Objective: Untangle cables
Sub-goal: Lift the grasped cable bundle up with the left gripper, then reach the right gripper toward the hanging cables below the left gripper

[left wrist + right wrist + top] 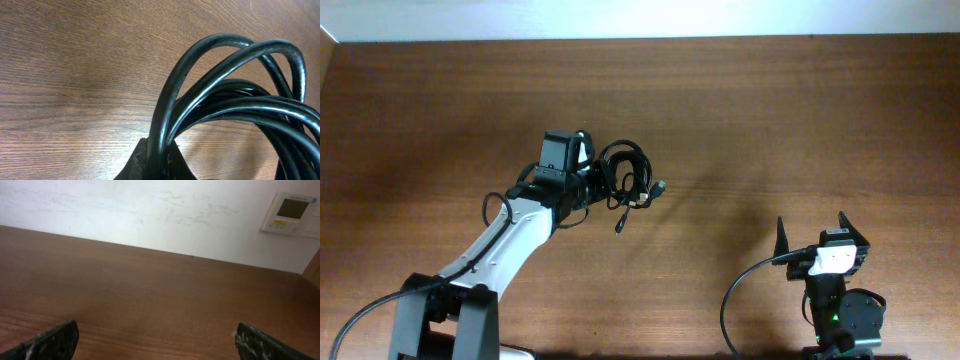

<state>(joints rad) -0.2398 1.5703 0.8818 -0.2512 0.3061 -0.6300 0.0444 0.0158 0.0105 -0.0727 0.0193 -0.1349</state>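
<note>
The cables [623,180] bunch as a looped bundle at mid-table [770,110], extending rightward from the left gripper [599,183], which is clamped on several strands; the right gripper [812,238] waits well apart, fingers spread wide

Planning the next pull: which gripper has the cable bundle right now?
The left gripper: it is shut on the cables mid-table. The right gripper stands wide open and empty, apart from them.

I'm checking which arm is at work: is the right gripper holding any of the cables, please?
No, the right gripper stands open and empty over bare wood, and the cables are over at the left gripper.
</note>
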